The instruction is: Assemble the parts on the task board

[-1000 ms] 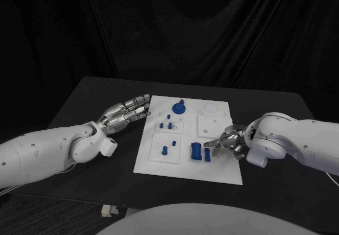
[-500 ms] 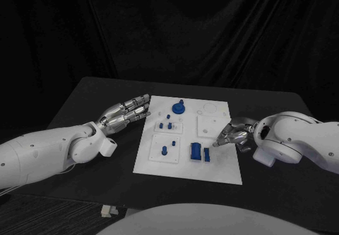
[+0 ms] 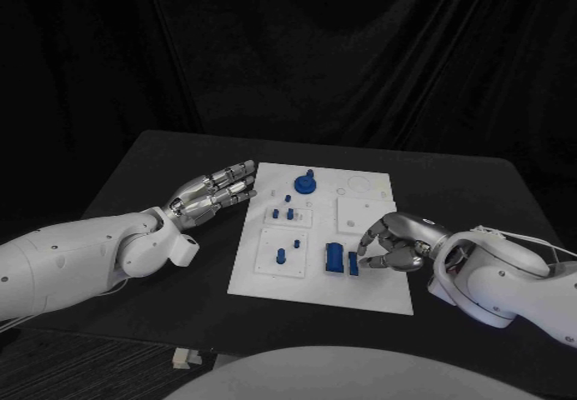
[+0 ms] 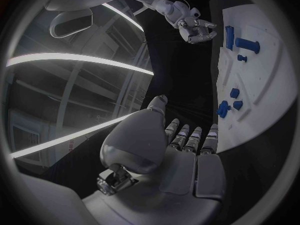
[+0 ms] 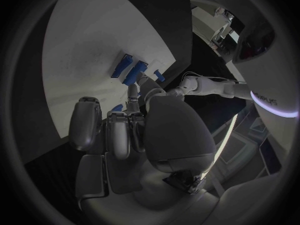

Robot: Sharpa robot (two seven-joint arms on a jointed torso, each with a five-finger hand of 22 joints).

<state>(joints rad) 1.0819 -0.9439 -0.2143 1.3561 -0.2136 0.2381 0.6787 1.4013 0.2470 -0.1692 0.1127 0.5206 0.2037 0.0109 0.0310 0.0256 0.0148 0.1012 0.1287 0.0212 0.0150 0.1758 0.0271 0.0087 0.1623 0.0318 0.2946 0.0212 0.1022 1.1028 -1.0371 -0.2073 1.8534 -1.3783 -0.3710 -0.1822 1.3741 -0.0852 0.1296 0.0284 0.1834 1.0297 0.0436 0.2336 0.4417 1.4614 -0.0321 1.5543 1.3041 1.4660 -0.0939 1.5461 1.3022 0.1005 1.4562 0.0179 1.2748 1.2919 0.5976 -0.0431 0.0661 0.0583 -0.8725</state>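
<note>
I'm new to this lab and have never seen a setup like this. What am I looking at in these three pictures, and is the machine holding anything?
It is a robot with two white arms, each ending in a silver robot hand. One picture comes from a camera on its head, looking down at a black table. The two round pictures come from cameras at its wrists, behind each hand, so the palm takes up the middle.

On the table lies a white task board with small blue parts on it, which the robot is meant to assemble.

The left robot hand rests beside the board's left edge, fingers stretched out, holding nothing. The right robot hand is over the board's right edge with its fingers curled near the blue parts; I cannot tell whether it grips one.
</note>
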